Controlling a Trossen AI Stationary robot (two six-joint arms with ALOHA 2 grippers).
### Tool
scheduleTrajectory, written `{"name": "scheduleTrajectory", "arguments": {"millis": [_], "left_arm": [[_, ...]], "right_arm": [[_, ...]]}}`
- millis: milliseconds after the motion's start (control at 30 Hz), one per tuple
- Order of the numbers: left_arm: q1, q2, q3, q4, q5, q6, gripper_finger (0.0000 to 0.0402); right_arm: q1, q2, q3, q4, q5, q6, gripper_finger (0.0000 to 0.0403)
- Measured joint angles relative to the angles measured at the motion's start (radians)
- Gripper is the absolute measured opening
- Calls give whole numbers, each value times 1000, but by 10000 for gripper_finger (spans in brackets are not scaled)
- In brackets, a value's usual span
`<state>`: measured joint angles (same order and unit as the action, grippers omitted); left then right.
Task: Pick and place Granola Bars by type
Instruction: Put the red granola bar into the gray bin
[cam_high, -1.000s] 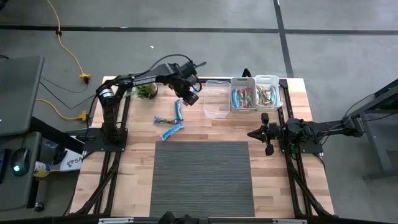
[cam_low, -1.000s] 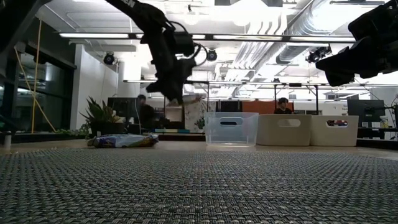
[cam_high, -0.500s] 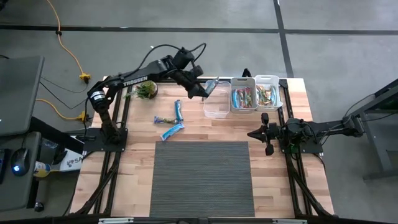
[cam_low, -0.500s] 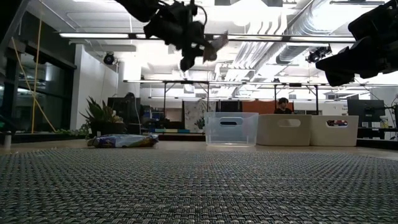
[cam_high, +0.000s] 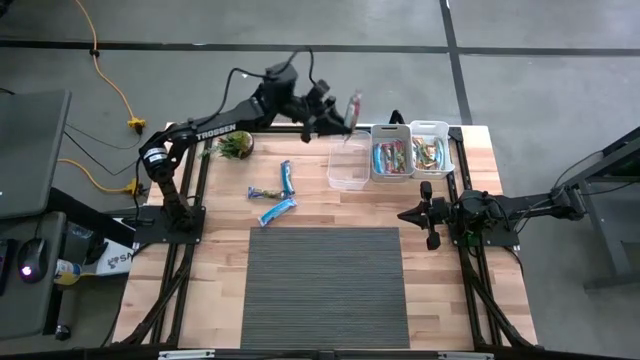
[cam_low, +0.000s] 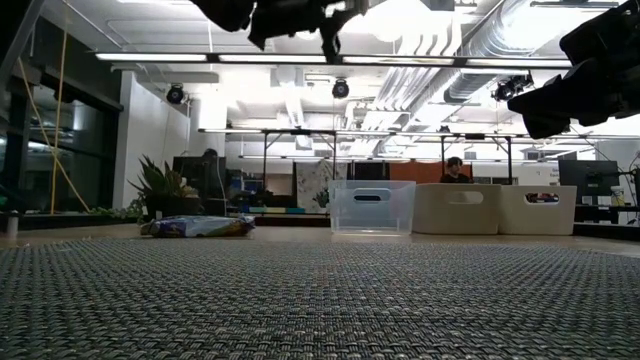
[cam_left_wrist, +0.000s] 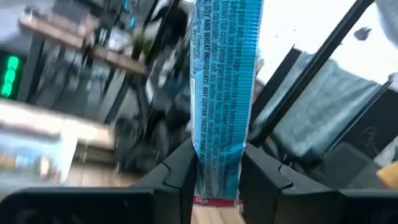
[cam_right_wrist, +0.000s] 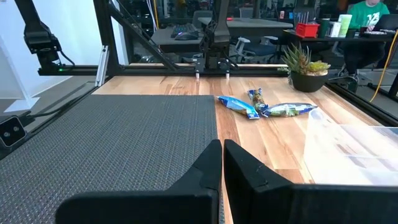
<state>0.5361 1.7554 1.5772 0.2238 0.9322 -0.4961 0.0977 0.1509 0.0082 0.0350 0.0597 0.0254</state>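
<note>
From above, the left gripper (cam_high: 343, 118) is hanging in the air over the far edge of the table (cam_high: 220, 290), clamping a bright blue granola bar (cam_high: 353, 105) just behind the clear empty bin (cam_high: 348, 165). White lettering on the left arm is reading "TROSSEN". Three more bars (cam_high: 277, 192) are lying on the bare wood between the potted plant (cam_high: 234, 146) and the grey mat (cam_high: 325, 285). Two further bins (cam_high: 411, 152) are holding sorted bars. The right gripper (cam_high: 427, 213) is waiting at the table's right side.

At table height, the left gripper (cam_low: 328, 25) is showing at the top edge, high above the clear bin; one bar (cam_low: 197, 227) is lying on the wood.

Through the left wrist camera, the fingers (cam_left_wrist: 180, 169) are pinching the blue wrapper (cam_left_wrist: 222, 93); its print is reading "MAY CONTAIN TRACES OF", with "SOY AND WHEAT INGREDIENTS" beside it.

Through the right wrist camera, the right gripper (cam_right_wrist: 222, 163) is resting with fingers pressed together, facing the three loose bars (cam_right_wrist: 264, 107).
</note>
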Motion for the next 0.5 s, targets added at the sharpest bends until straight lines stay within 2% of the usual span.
{"name": "scheduleTrajectory", "arguments": {"millis": [100,200,500], "left_arm": [[0,0,0,154,-26,-76,96],[0,0,7,238,-69,-111,96],[0,1,185,68,-181,-13,96]], "right_arm": [[0,0,0,0,0,0,0],[0,0,0,0,0,0,0],[0,0,0,0,0,0,0]]}}
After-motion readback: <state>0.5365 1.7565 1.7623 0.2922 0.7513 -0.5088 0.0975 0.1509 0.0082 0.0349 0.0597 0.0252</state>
